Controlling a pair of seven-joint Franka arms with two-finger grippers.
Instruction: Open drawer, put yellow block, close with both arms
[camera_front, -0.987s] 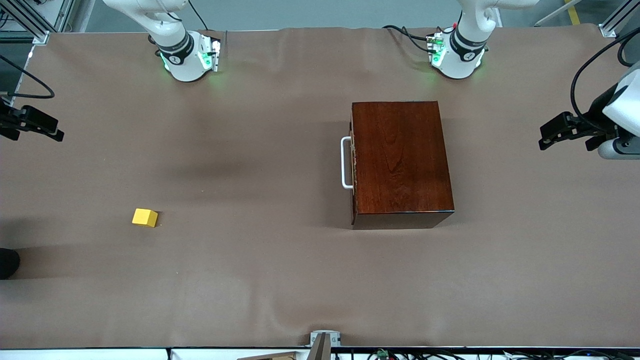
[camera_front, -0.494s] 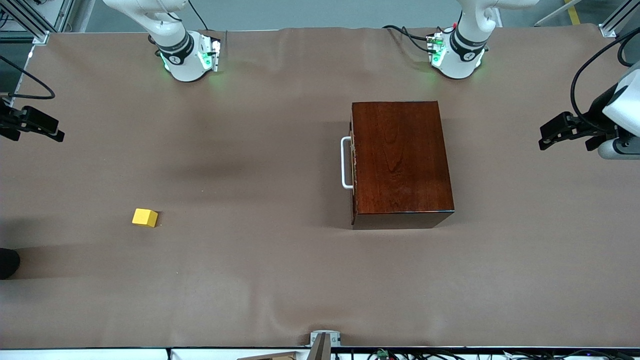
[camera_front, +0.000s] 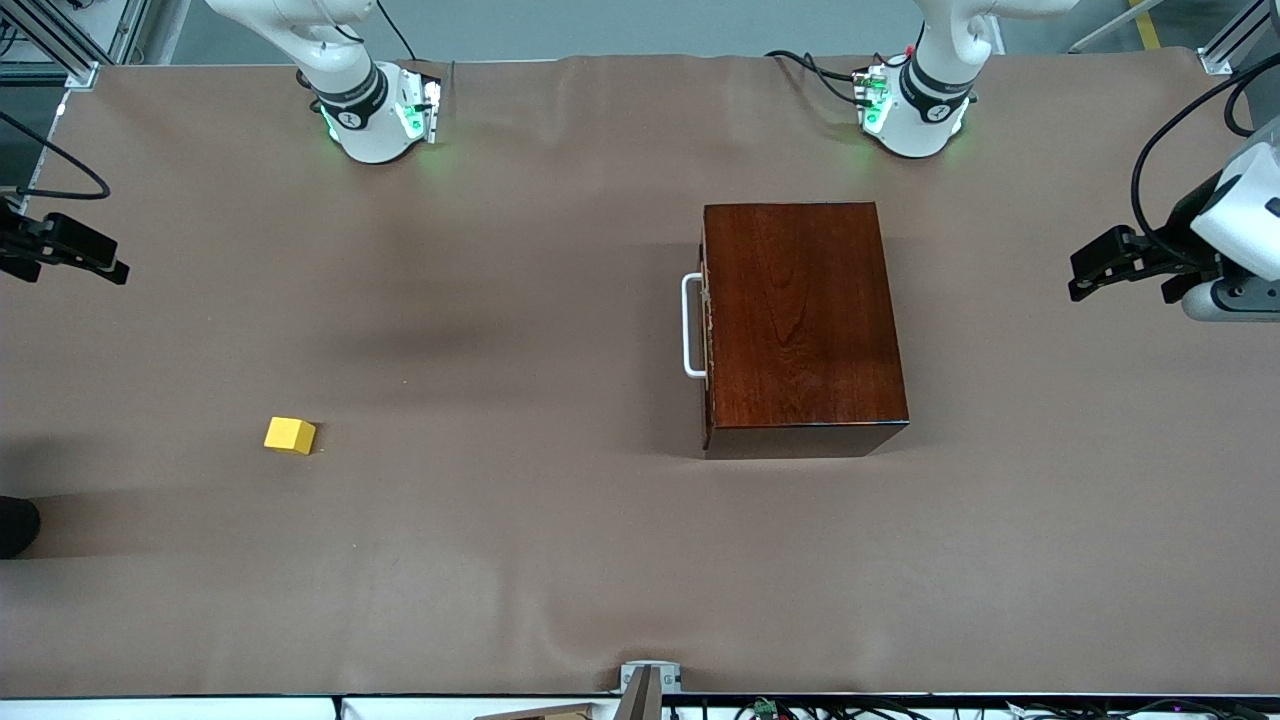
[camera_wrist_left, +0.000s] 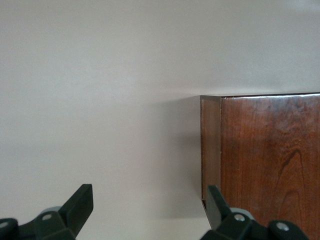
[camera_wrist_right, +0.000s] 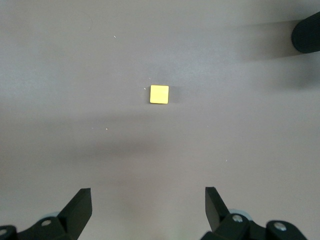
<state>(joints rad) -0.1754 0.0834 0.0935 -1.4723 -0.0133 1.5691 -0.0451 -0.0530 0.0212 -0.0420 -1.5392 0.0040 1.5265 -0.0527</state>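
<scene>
The front view looks down from high across the table (camera_front: 560, 560), facing both bases. Each wrist view looks down past its own spread fingers: the left shares the wooden box (camera_wrist_left: 270, 150) (camera_front: 800, 320), the right the yellow block (camera_wrist_right: 159, 94) (camera_front: 290, 435).

You've got the drawer (camera_front: 694, 325) shut in its dark red-brown box (camera_front: 803, 322), white U-handle facing the right arm's end. Yellow block (camera_front: 290, 435), small cube, sits flat on table, well apart, nearer the front cam.

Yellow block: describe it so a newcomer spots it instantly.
Start at the glossy dark reddish-brown wooden box, then look toward the right arm's end of the brown table, slightly nearer the front camera. The small bright yellow cube sits alone there, the only vivid colour.
</scene>
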